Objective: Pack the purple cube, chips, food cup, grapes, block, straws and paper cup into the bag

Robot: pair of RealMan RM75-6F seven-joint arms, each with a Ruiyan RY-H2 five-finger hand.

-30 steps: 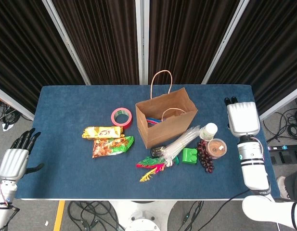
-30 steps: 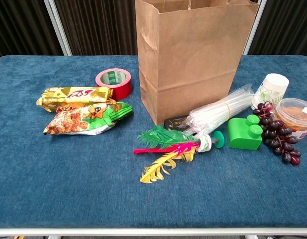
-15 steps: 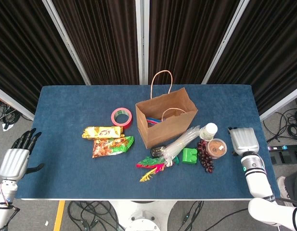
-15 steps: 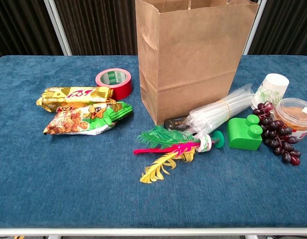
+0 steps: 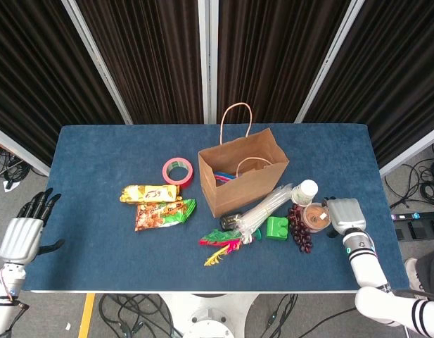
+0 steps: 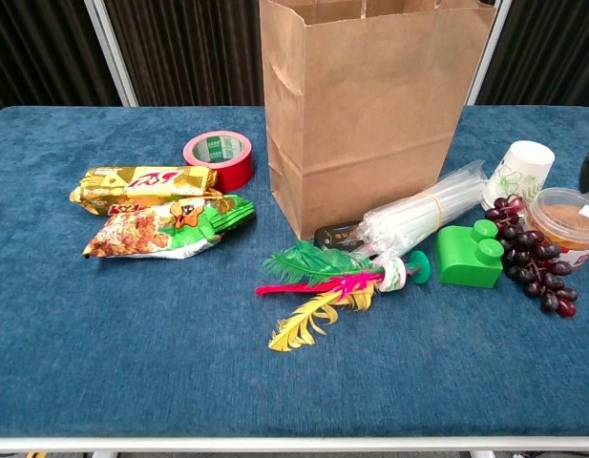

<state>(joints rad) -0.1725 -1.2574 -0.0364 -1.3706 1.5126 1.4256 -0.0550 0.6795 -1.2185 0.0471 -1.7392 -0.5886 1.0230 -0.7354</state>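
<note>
Only the head view shows the left hand (image 5: 21, 236), fingers (image 5: 38, 204) spread.

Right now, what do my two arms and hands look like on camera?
In the head view, both hands have a silver-grey, boxy back and black fingers. The left hand sits off the table's left edge on a pale wrist. The right hand joins a white, rounded forearm with a dark band and a small green mark at the wrist. In the chest view, only a black sliver shows at the right edge.

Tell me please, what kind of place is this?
Probably a robot test lab: a blue table before black curtains, loose cables on the floor, and a paper bag with small goods set out.
</note>
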